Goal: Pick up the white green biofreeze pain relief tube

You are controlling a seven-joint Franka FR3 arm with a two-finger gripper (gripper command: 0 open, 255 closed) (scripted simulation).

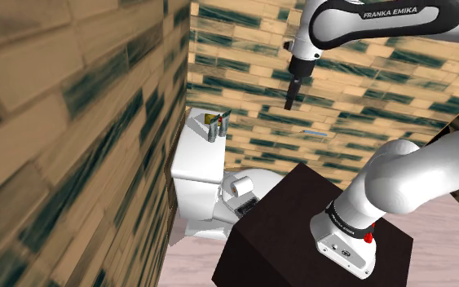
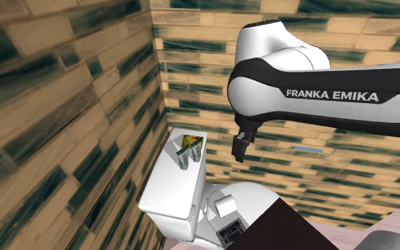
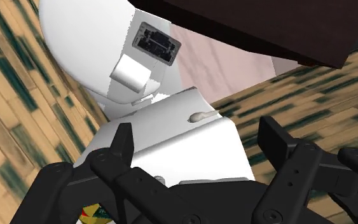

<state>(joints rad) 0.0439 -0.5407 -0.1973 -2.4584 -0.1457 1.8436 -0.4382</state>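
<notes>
Both fingers (image 3: 121, 145) stand well apart with nothing between them but open air, so the gripper (image 3: 196, 135) is wide open and holds nothing. It hangs above the toilet, and the white tank lid (image 3: 190, 149) lies directly beneath the fingertips in the wrist view.

The tube (image 2: 190, 150) is not between the fingers. It stands below them and off to one side, at the end of the tank lid nearest the tiled wall (image 2: 84, 106), packed upright among a few other small items (image 2: 185, 144). A scrap of green, yellow and red shows beside the base of one finger in the wrist view. Which piece of the cluster is the tube cannot be told for certain.

The crowding looks like the main hazard. Jaws this wide, brought down over the cluster, could straddle two items at once or nudge a neighbour. A tipped item could roll off the smooth lid. The wall sits close behind the cluster, so a finger coming in on that side may strike the tiles before it closes.
</notes>
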